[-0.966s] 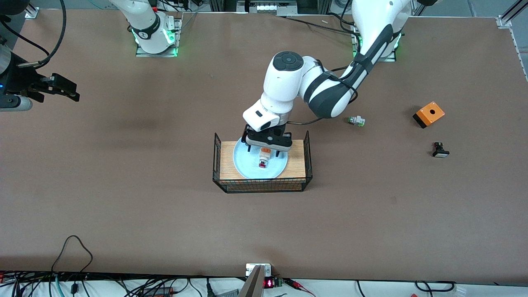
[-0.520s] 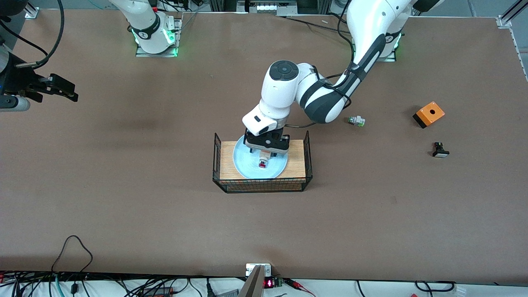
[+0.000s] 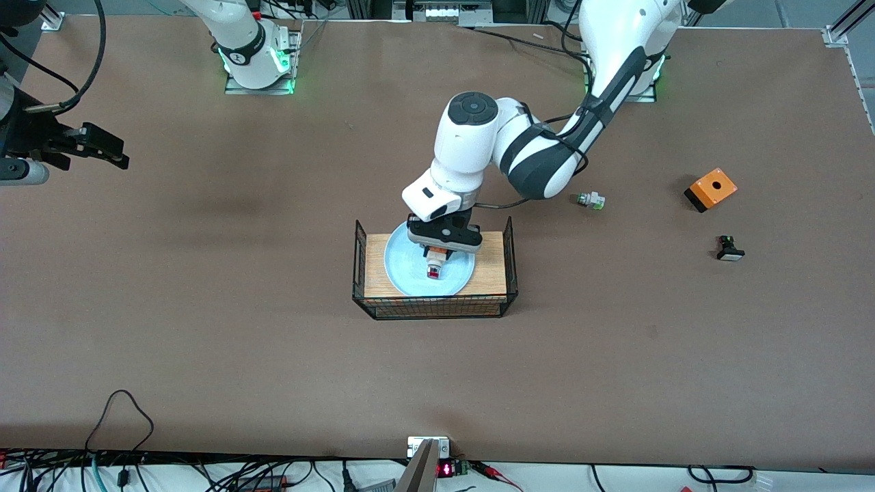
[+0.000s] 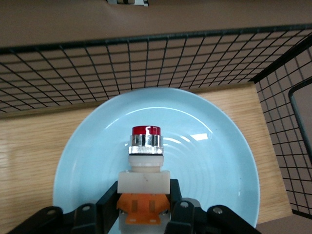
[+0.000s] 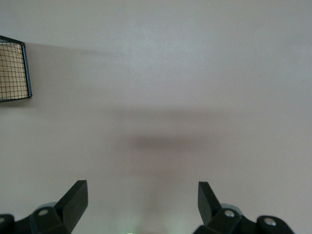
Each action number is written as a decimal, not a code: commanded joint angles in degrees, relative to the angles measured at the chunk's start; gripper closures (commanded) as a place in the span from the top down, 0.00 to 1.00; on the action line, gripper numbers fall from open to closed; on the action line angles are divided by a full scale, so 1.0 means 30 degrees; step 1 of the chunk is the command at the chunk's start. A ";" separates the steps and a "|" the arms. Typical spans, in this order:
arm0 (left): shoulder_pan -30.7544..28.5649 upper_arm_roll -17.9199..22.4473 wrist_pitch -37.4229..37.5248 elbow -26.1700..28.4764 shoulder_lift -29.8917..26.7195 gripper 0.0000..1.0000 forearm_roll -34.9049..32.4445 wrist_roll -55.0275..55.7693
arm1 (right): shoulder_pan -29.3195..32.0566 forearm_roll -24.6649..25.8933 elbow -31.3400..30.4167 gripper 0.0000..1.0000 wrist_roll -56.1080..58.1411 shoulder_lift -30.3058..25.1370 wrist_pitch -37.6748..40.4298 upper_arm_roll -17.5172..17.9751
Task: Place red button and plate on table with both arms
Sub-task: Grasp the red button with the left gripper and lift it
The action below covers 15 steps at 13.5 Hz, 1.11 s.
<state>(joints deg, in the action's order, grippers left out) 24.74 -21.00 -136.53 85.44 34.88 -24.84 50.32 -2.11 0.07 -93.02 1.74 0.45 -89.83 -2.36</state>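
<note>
Front: your left gripper (image 3: pixel 438 256) grips the button (image 3: pixel 435 266) over the plate (image 3: pixel 410 270) in the tray (image 3: pixel 377 263) mid-table (image 3: pixel 205 307).
Left wrist: fingers (image 4: pixel 181 207) clamp the button's (image 4: pixel 144 168) orange end.
Right wrist: your right gripper (image 5: pixel 141 200) waits, fingers spread, over bare table (image 5: pixel 195 73).

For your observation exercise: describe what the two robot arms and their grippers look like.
Both arms have glossy white shells; the left arm shows dark grey joint bands, a round grey cap and a black cable. The left gripper and right gripper have black fingers. Green lights glow at both bases.
</note>
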 commanded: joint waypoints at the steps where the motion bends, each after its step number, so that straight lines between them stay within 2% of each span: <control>1: -0.0074 -0.0090 0.2902 0.0054 -0.2478 0.15 -0.0247 0.0276 | 0.0146 0.0035 0.0041 1.00 -0.0198 0.0025 -0.0321 0.0114; 3: -0.0103 -0.0091 0.5738 0.0025 -0.4030 0.15 -0.0246 0.0247 | 0.0146 0.0123 0.0041 1.00 -0.0198 0.0054 -0.0524 0.0085; 6: -0.1153 -0.0091 1.0515 0.0025 -0.5850 0.15 -0.0246 0.0014 | 0.0175 0.0182 -0.0164 1.00 -0.0169 0.0171 -0.1606 0.0084; 8: -0.2818 -0.0120 1.2864 0.0025 -0.6467 0.15 -0.0188 -0.2724 | 0.0146 0.0182 -0.0165 1.00 -0.0169 0.0172 -0.1698 0.0084; 10: -0.5333 -0.0062 1.3606 0.0112 -0.6762 0.17 0.1326 -0.7462 | 0.0146 0.0153 -0.0194 1.00 -0.0169 0.0172 -0.1640 0.0113; 12: -0.7853 -0.0061 1.3577 0.0404 -0.6588 0.17 0.3029 -1.0637 | -0.0028 0.0124 -0.0397 1.00 -0.0227 0.0376 -0.1755 0.0143; 15: -1.0669 -0.0061 1.3286 0.1544 -0.5799 0.16 0.3240 -1.4306 | -0.1662 0.0006 -0.0399 1.00 -0.2559 0.1019 -0.2253 0.0290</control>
<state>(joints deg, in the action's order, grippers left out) -3.06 -20.21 -95.80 87.24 16.67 -16.41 12.73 -3.44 -0.01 -93.94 -0.47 2.45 -95.21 -1.93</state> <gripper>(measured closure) 0.573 0.000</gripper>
